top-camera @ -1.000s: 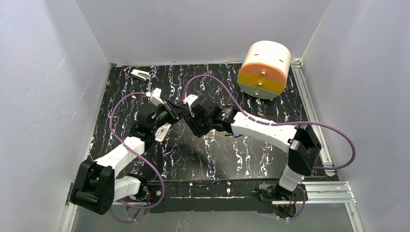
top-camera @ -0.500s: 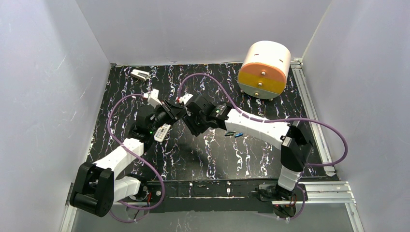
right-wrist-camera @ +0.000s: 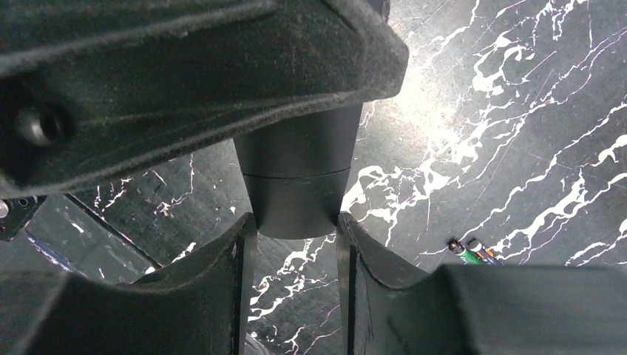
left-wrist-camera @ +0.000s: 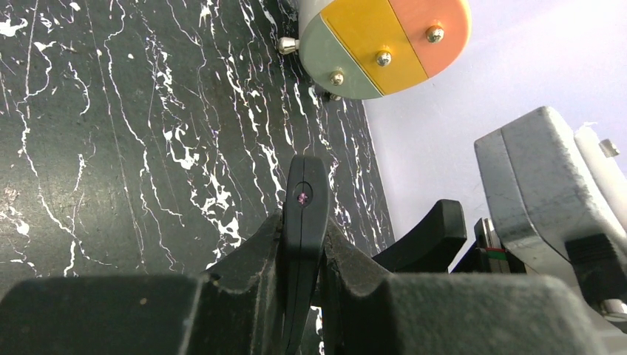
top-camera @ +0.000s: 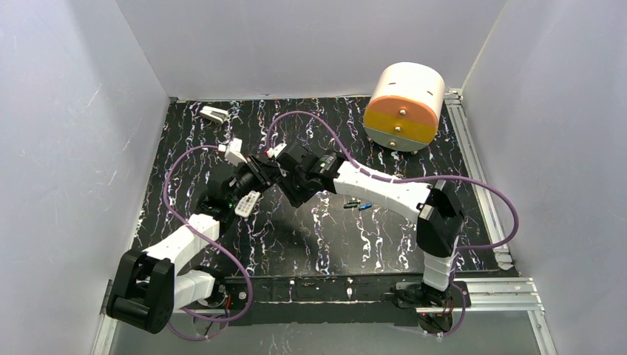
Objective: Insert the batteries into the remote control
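1. Two pincers meet over the middle of the tabletop (top-camera: 296, 244), tip to tip, both on the same black strip (left-wrist-camera: 304, 200).
2. My left pincer (left-wrist-camera: 303, 237) is closed hard on that strip. It is held edge-on, its tip sticks out past the fingers, and there is a small purplish dot on its end face.
3. My right pincer (right-wrist-camera: 296, 229) stands partly open, with the strip's flat end filling the gap. Both fingers look to be pressing on its sides, so I read that as a grip.
4. The batteries (top-camera: 352, 204) lie loose on the tabletop, to the right of the right pincer and nearer the arm bases. They sit close together, and I can make out a green one and a blue one. The right wrist camera catches them (right-wrist-camera: 467, 255) low at its right edge.
5. The remote control (top-camera: 248, 202) is a slim white bar on the near side of the left pincer, close against that arm's wrist. I cannot tell whether the two touch.
6. One container is in sight, a round drawer drum (top-camera: 405, 96) beyond and to the right of both pincers, at the far edge. Its front has orange, yellow and grey bands, each with a metal knob. All look closed, so I cannot see what is inside.
7. A small white-and-grey block (top-camera: 214, 114) sits beyond and to the left of the left pincer, near the far left corner.
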Controlling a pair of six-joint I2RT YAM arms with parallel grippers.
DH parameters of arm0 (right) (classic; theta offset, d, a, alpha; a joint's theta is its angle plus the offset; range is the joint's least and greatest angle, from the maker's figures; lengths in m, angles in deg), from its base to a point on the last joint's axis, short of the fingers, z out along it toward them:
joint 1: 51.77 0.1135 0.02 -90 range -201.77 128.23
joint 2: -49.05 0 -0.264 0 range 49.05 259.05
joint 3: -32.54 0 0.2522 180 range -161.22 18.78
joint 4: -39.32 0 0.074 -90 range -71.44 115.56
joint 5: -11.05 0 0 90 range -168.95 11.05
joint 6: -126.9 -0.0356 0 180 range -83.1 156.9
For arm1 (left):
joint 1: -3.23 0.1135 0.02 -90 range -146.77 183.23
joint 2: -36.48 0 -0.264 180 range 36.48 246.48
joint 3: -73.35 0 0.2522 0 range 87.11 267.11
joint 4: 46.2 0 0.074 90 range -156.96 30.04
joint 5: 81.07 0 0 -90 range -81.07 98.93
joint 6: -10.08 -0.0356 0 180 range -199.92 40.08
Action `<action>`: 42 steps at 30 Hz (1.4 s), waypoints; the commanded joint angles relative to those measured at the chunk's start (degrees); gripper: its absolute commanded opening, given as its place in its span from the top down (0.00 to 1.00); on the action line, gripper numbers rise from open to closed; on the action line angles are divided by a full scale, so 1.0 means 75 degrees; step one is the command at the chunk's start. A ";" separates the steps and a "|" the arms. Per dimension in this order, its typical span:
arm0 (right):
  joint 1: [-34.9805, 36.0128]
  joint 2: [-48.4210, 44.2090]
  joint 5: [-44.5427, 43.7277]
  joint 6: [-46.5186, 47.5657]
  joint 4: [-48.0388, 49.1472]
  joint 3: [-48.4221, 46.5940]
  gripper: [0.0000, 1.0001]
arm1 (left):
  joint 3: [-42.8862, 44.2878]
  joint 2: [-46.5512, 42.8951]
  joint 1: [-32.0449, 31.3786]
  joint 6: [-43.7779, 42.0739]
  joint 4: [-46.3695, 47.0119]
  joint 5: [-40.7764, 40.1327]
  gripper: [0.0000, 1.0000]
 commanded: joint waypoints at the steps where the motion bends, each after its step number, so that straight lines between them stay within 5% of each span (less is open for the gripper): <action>1: -0.0038 0.0221 -0.0336 -0.0145 0.1662 -0.0880 0.60 | -0.0084 -0.0284 -0.0352 0.0414 0.0212 0.1354 1.00; 8: -0.0118 0.0035 -0.0017 -0.0125 0.1839 -0.0583 0.53 | -0.0020 -0.0442 -0.0354 0.0458 0.0171 0.1315 1.00; 12: -0.0433 -0.0800 0.1006 -0.0092 0.2517 0.1236 0.45 | 0.0275 -0.0392 -0.0289 0.0518 -0.0041 0.1285 1.00; 21: -0.0649 -0.2549 0.1578 0.0108 0.2993 0.3035 0.10 | 0.0719 0.0037 -0.0010 0.0429 -0.0153 0.1557 1.00; 25: -0.0930 -0.3574 0.2741 -0.0108 0.3828 0.3883 0.02 | 0.0921 0.0147 0.0117 0.0193 -0.0163 0.2147 1.00; 30: -0.1707 -0.4604 0.4531 -0.1271 0.5941 0.5396 0.02 | 0.1385 0.0279 0.0144 -0.0209 -0.0164 0.3567 1.00; 36: -0.2106 -0.4806 0.5271 -0.2756 0.7878 0.6103 0.05 | 0.1999 0.0182 0.0144 -0.0346 0.0013 0.5115 1.00; 42: -0.2109 -0.4440 0.5754 -0.3992 0.9824 0.6353 0.25 | 0.2214 -0.0004 0.0144 -0.0191 0.0375 0.5744 1.00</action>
